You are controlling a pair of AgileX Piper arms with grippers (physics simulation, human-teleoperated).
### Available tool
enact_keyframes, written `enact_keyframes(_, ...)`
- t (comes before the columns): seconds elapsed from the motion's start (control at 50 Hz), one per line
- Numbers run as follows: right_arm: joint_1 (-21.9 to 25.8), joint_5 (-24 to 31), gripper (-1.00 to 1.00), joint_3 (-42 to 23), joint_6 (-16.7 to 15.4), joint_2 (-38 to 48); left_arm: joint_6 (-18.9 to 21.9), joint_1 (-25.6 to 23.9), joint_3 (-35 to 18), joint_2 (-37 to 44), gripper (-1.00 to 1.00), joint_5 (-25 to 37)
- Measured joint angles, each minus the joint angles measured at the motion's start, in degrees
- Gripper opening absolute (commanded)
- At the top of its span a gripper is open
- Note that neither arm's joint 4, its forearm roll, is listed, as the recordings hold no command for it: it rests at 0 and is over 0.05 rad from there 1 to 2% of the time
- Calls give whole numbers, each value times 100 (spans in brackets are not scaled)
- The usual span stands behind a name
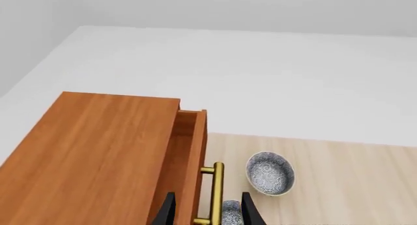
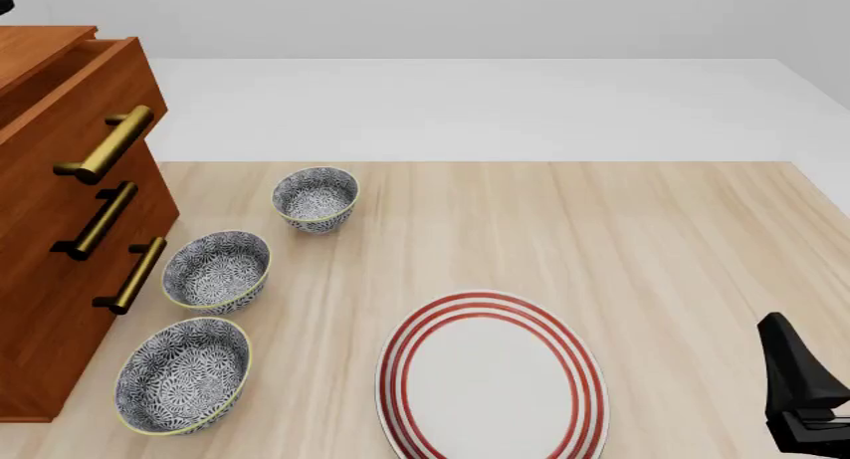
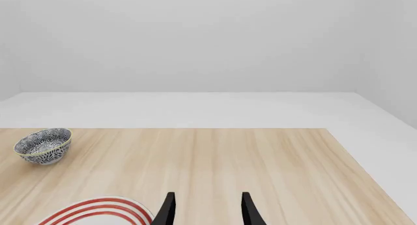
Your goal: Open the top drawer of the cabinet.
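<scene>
The reddish-brown cabinet [image 2: 54, 270] stands at the table's left edge. It also shows in the left wrist view [image 1: 97, 152]. Its top drawer [image 2: 80, 91] is pulled out a short way, and its open gap [image 1: 185, 137] shows from above. The drawer's brass bar handle [image 1: 217, 191] sticks out over the table [image 2: 638, 240]. My left gripper [image 1: 208, 214] is open above the drawer front, with a dark fingertip on either side of the handle and not touching it. My right gripper [image 3: 208, 213] is open and empty low at the table's right [image 2: 801, 394].
Two lower drawers with brass handles [image 2: 104, 220] are shut. Three patterned bowls [image 2: 317, 197], [image 2: 217, 270], [image 2: 182, 374] stand in a row in front of the cabinet. A white plate with red rings [image 2: 492, 379] lies at the front middle.
</scene>
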Motion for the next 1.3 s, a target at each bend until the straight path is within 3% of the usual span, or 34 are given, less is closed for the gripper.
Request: enact_keyframes(1.3, 0, 0, 100, 0, 0, 0, 250, 130, 231, 644, 100, -333)
